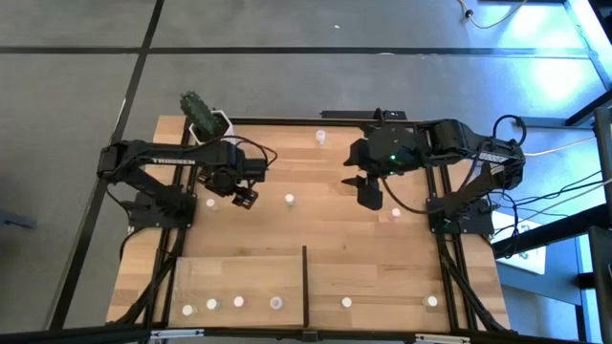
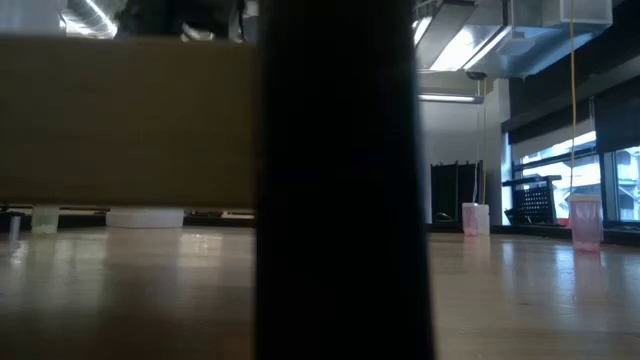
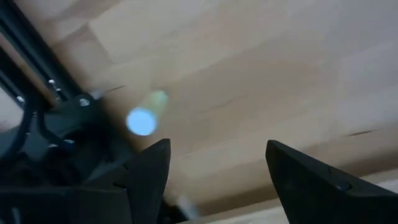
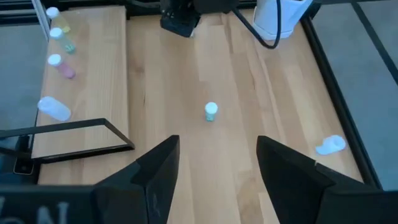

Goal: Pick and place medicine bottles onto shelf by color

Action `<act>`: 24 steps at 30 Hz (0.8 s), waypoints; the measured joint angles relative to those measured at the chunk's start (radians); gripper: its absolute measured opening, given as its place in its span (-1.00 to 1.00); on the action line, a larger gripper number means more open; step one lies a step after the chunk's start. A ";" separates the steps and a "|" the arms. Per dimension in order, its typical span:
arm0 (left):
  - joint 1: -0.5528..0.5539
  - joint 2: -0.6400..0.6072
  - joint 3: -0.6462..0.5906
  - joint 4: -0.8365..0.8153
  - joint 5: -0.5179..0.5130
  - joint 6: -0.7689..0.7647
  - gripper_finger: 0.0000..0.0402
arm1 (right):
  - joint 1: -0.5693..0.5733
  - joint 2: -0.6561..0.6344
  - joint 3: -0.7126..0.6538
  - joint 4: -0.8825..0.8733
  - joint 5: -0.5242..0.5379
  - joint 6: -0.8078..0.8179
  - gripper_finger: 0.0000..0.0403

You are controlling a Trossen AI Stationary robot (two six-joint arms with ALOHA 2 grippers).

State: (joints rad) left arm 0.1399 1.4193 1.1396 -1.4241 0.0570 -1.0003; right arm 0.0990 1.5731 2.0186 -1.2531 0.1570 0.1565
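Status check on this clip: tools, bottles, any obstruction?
Left tool open, empty, above a green bottle. Right tool open, empty, facing a mid-table bottle. Several bottles already on shelf. Nothing blocking.

We find open tabletop [image 1: 325,229] btwn the arms, w/ several loose bottles, one standing mid-table. Shelf [image 1: 239,277] at the near edge is split by a thin black upright divider [image 1: 304,284]; a row of capped bottles [image 1: 238,302] crowds its left bay.

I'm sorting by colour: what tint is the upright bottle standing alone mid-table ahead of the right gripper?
Pale green, under a white cap: the bottle shows best in the right wrist view.
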 joint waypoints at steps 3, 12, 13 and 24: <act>0.019 0.000 -0.068 0.001 0.006 0.044 0.28 | 0.000 0.014 0.000 0.002 0.000 -0.003 0.07; 0.024 0.000 -0.175 0.004 0.008 0.069 0.28 | 0.000 0.050 0.000 0.010 0.000 -0.005 0.07; 0.024 0.000 -0.183 0.004 0.006 0.069 0.28 | 0.000 0.054 0.000 0.011 0.000 -0.006 0.07; 0.024 0.000 -0.263 0.052 -0.026 0.067 0.28 | 0.000 0.068 0.000 0.024 0.000 -0.006 0.07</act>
State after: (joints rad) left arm 0.1642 1.4197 0.8763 -1.3722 0.0309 -0.9333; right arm 0.0990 1.6413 2.0186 -1.2289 0.1574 0.1504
